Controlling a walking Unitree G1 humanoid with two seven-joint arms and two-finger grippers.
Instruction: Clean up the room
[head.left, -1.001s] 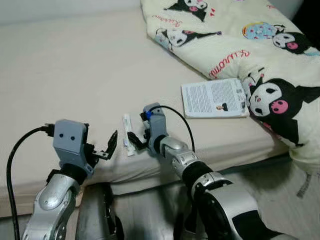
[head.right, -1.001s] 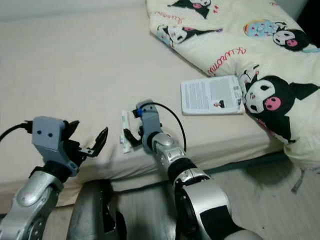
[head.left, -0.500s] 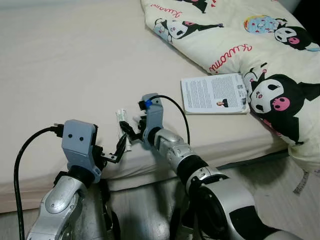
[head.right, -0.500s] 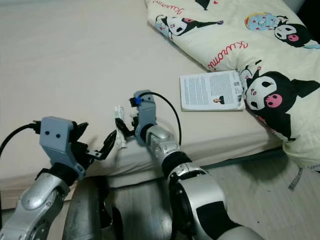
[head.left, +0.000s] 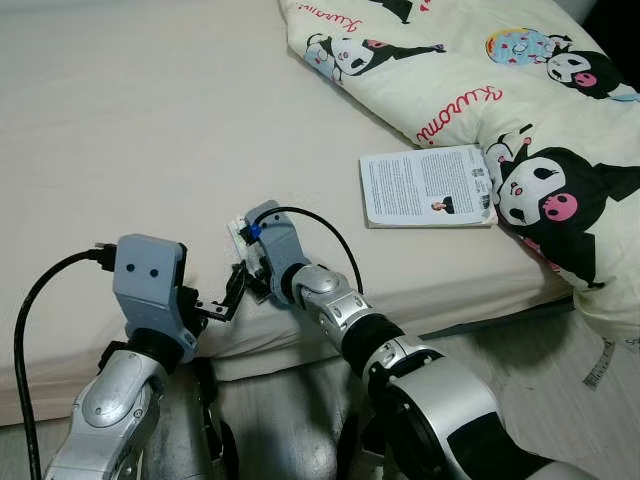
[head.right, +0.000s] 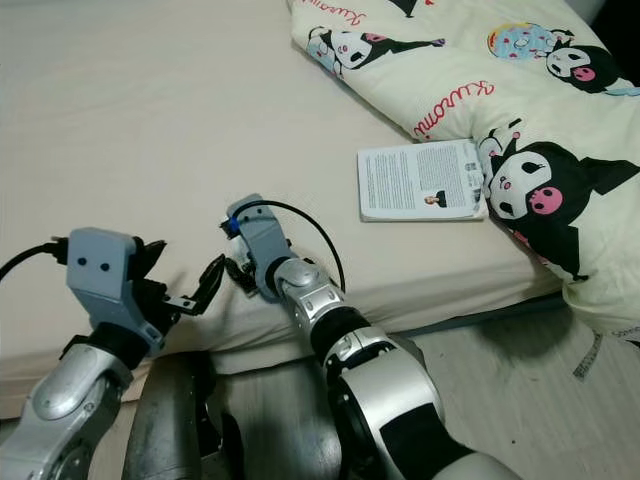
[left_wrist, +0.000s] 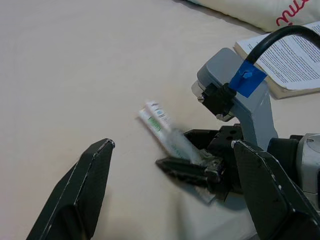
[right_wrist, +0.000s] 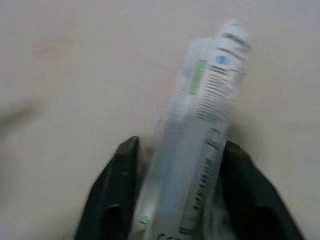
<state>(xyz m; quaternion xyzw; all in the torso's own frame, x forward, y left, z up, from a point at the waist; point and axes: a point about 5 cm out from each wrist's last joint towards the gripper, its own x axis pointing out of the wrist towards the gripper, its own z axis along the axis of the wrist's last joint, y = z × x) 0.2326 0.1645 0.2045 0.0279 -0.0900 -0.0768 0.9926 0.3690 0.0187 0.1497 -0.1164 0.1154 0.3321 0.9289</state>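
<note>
Two arms over bed (head.left: 150, 120) edge. Eye views: right gripper (head.left: 248, 272) clamps white packet (head.left: 238, 232); left gripper (head.left: 222, 297) beside it, spread. Left wrist: packet (left_wrist: 167, 135) pinched, tilted off sheet. Right wrist: packet (right_wrist: 200, 125) between black fingers (right_wrist: 112, 192).

A second ago the white packet (left_wrist: 167, 136) lay flat on the bed (head.left: 150, 130) near its front edge, just ahead of the right gripper (head.left: 250, 272). Now that gripper's jaws have closed on it and lifted one end, tilting it. The left gripper (head.left: 228, 296), jaws apart, has drawn closer beside it.
</note>
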